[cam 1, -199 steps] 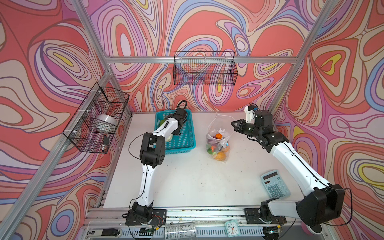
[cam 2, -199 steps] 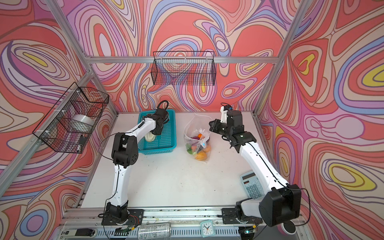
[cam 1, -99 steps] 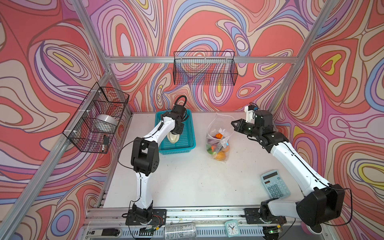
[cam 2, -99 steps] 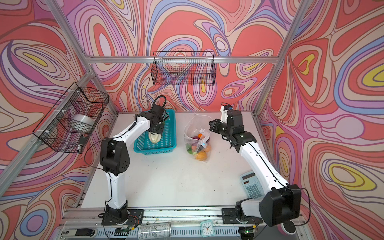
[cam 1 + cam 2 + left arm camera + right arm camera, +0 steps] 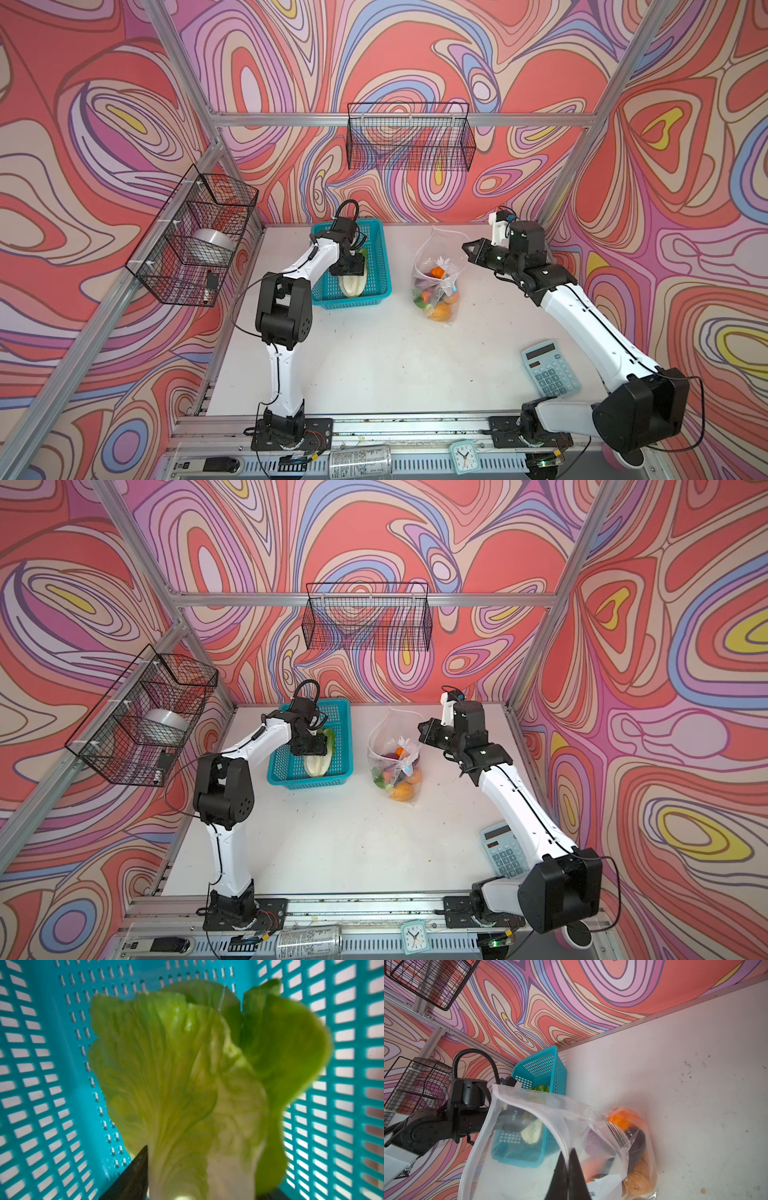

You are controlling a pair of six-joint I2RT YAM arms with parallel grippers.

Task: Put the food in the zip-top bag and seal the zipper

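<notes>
A green-white cabbage (image 5: 352,286) (image 5: 316,766) (image 5: 187,1084) lies in the teal basket (image 5: 376,232). My left gripper (image 5: 348,267) (image 5: 309,746) (image 5: 205,1178) hangs over its white stalk end, open, with a finger on either side. The clear zip-top bag (image 5: 432,253) (image 5: 386,737) (image 5: 517,1167) stands on the table holding a pumpkin (image 5: 440,311), an eggplant (image 5: 637,1142) and a purple onion (image 5: 593,1138). My right gripper (image 5: 467,248) (image 5: 422,730) (image 5: 569,1151) is shut on the zipper (image 5: 546,1120), holding the mouth up and open.
A light-blue calculator (image 5: 550,368) lies near the right arm. Black wire baskets hang on the back wall (image 5: 409,137) and the left wall (image 5: 195,237). A can (image 5: 359,459) and a small clock (image 5: 463,451) lie on the front rail.
The left arm has swung its elbow out to the left and shifted and turned its gripper over the cabbage in the basket, with the jaws spreading wider. The right gripper and the bag have stayed put.
</notes>
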